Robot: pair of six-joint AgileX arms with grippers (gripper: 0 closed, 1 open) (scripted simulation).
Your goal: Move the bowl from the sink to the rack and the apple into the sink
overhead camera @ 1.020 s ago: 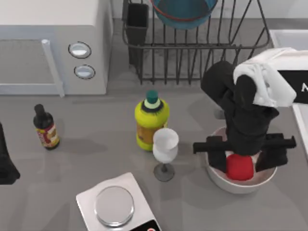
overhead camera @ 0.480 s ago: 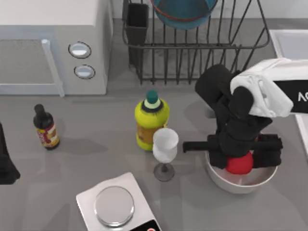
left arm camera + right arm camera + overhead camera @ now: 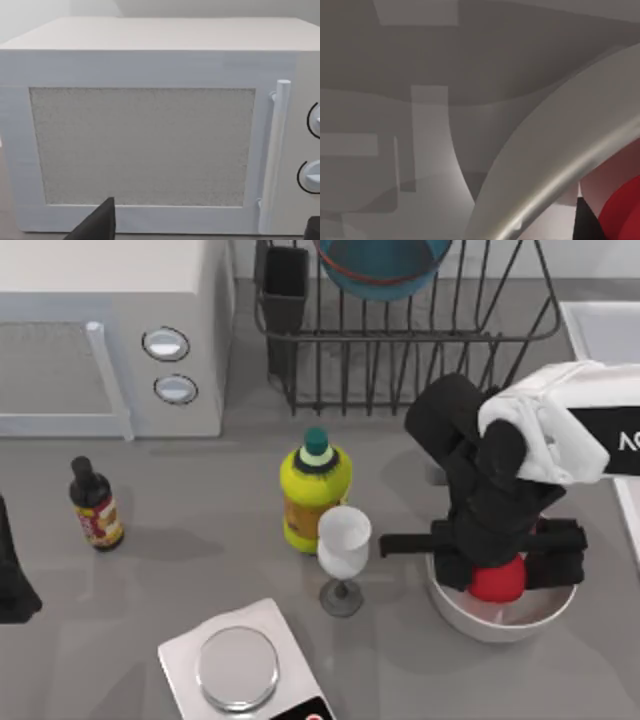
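Note:
The red apple (image 3: 497,580) lies in a plain white bowl (image 3: 500,618) at the table's right front. My right gripper (image 3: 497,562) reaches down into that bowl, its black fingers pressed against both sides of the apple. The right wrist view has a slice of the apple (image 3: 622,215) beside a dark fingertip (image 3: 582,224) and the white bowl's rim (image 3: 560,170). The teal bowl (image 3: 380,265) with its reddish rim sits in the black wire rack (image 3: 400,340) at the back. A corner of the pale sink (image 3: 600,320) lies at the right edge. My left gripper (image 3: 12,585) is parked at the left edge, open.
A yellow bottle (image 3: 315,495) and a white wine glass (image 3: 343,550) stand just left of the white bowl. A kitchen scale (image 3: 240,670) is at the front, a small dark sauce bottle (image 3: 95,505) on the left, and a microwave (image 3: 150,135) at the back left.
Over the last second my right gripper dropped lower over the apple and its fingers closed in on both sides. In the last half second almost nothing moved. The left arm stayed still.

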